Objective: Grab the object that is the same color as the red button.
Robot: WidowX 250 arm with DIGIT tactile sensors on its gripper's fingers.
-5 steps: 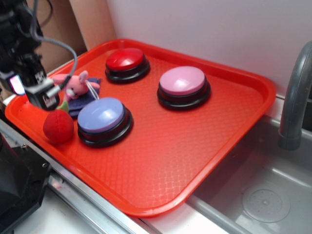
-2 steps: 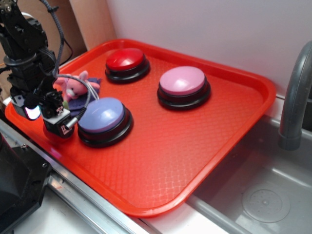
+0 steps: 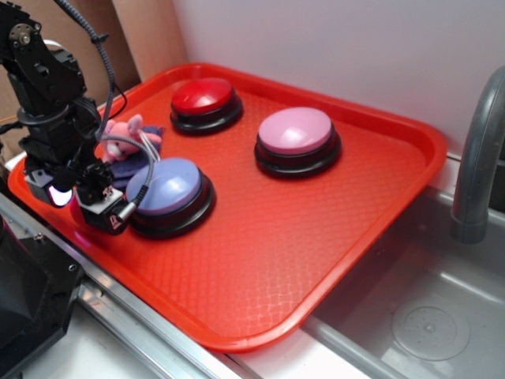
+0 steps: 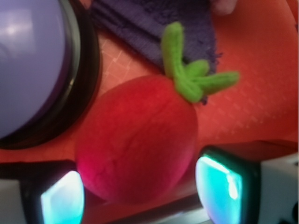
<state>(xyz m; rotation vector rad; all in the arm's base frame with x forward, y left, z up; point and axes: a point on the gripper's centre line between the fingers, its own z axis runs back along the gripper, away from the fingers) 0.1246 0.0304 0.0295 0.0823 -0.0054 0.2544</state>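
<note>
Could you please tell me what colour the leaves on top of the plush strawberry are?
Bright green, on the red plush strawberry; the wrist view shows the leaves best.

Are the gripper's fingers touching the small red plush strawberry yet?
Cannot tell. In the wrist view the fuzzy red plush strawberry sits between the two glowing fingers, overlapping their edges, but blur hides any contact or gap. In the exterior view the gripper hides it.

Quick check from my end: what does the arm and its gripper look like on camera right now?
The arm is black, blocky metal with visible screws, and grey cables loop from it down to a small boxy camera near the gripper. In the wrist view, the fingers have dark frames with glowing cyan pads.
</note>
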